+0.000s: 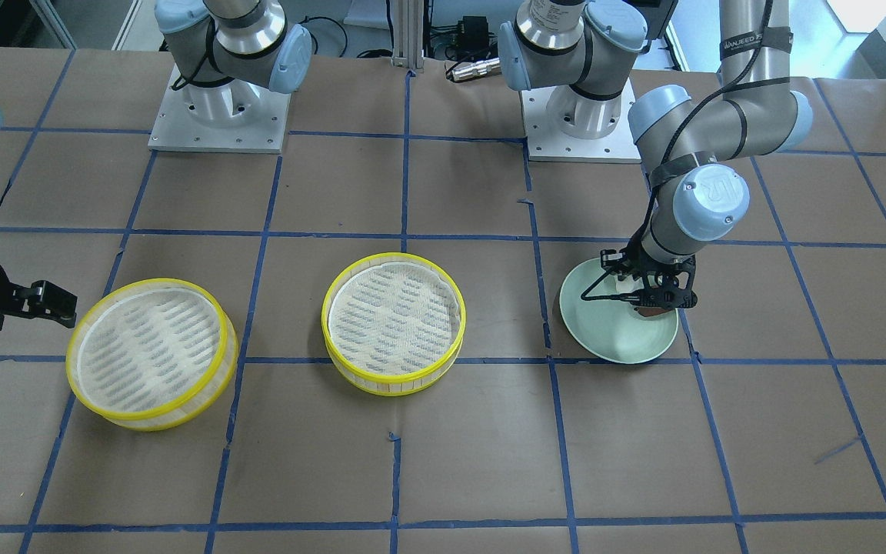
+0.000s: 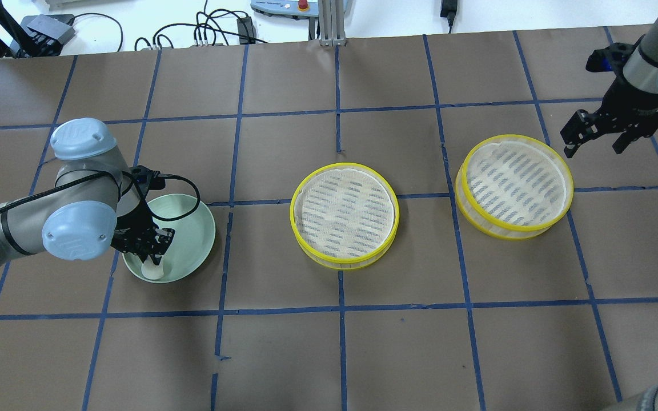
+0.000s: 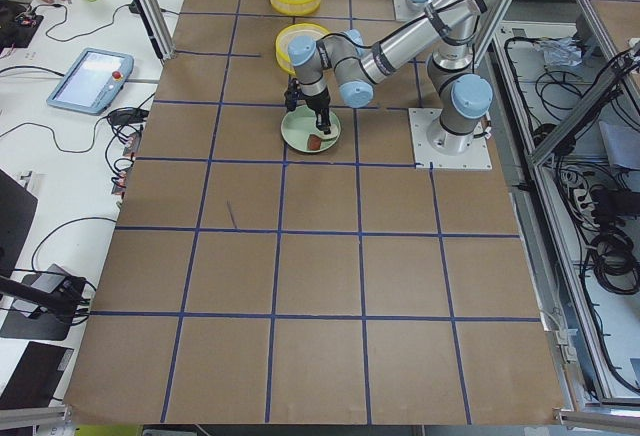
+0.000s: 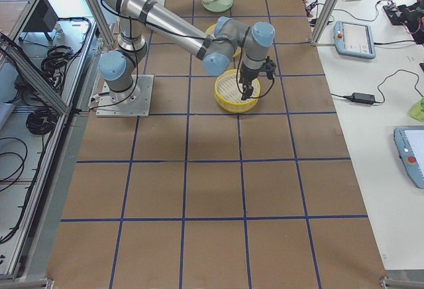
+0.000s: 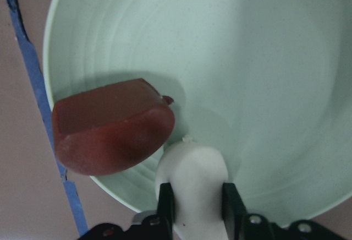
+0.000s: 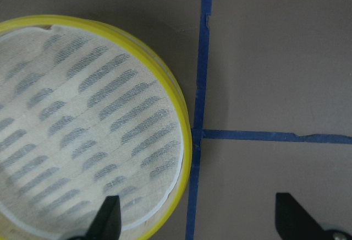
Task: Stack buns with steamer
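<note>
The left gripper (image 2: 156, 260) reaches down into the pale green plate (image 2: 192, 228), which sits at the 9 o'clock side of the counter (image 2: 477, 342) in the overhead view. Its two fingers are narrowed onto the white bun (image 5: 192, 168), one pad pressed against each flank, as the left wrist view shows. In the overhead view this bun lies near the plate's rim at about 7 o'clock.

The reddish-brown bun (image 5: 110, 135) also lies in the plate. In the wrist view it is at about 10 o'clock from the white bun and touches it, close against the plate's rim. In the overhead view it is hidden under the gripper.

Two yellow-rimmed steamer trays stand on the counter, both lined with pale mesh and holding nothing. The middle steamer (image 2: 345, 212) is near the counter's centre. The far steamer (image 2: 514, 182) stands apart from it, at about 3 o'clock. The plate lies at 9 o'clock from the middle steamer, with a strip of blue tape (image 2: 226, 240) between them.

The right gripper (image 2: 592, 149) hangs at about 2 o'clock from the far steamer, with its fingers spread wide and nothing between them. In the right wrist view one fingertip (image 6: 107, 218) sits over the steamer's edge and the other over bare counter.
</note>
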You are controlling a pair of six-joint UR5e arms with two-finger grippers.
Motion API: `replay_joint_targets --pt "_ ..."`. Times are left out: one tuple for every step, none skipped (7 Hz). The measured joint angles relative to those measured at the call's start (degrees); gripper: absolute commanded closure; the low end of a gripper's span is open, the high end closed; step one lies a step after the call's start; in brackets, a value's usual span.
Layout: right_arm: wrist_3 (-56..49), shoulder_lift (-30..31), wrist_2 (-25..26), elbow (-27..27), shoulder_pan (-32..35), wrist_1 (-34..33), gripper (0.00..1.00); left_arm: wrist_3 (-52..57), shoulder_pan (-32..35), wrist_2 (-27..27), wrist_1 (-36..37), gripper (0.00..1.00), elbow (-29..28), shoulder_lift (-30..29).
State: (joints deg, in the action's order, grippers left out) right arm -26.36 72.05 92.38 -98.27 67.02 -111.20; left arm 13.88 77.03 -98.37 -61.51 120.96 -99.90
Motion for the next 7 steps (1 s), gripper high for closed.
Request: replay_joint_targets --pt "-1.5 -2.1 -0.6 -2.2 -0.5 -4.4 0.32 -3.1 0.8 0.6 0.1 1.0 -0.7 1.6" --pt "-2.9 -3.8 -1.0 -3.4 -0.7 -7.1 0.62 -7.2 2.8 2.4 -1.2 1.0 -2.4 3.9" --pt "-3.5 -4.7 -1.2 -3.9 -0.7 -8.2 0.82 -11.6 6.1 5.3 -3.8 1.0 -4.9 5.9" --pt "-3.8 -5.1 -1.2 -4.1 -0.7 -8.6 0.88 -17.1 10.4 8.2 -5.6 1.0 -7.8 6.5" --pt "-3.8 -5.3 -1.3 -4.1 -0.7 -8.7 0.92 -23.8 15.5 10.6 -6.0 1.0 -10.4 6.0" --pt "-3.9 -5.3 -1.3 -4.0 -0.8 -8.8 0.92 -30.2 21.0 12.9 -4.5 1.0 -12.5 4.4" --pt "-3.9 -5.3 -1.3 -3.8 -0.8 -8.8 0.93 -35.4 25.8 16.1 0.1 0.97 -14.0 1.6"
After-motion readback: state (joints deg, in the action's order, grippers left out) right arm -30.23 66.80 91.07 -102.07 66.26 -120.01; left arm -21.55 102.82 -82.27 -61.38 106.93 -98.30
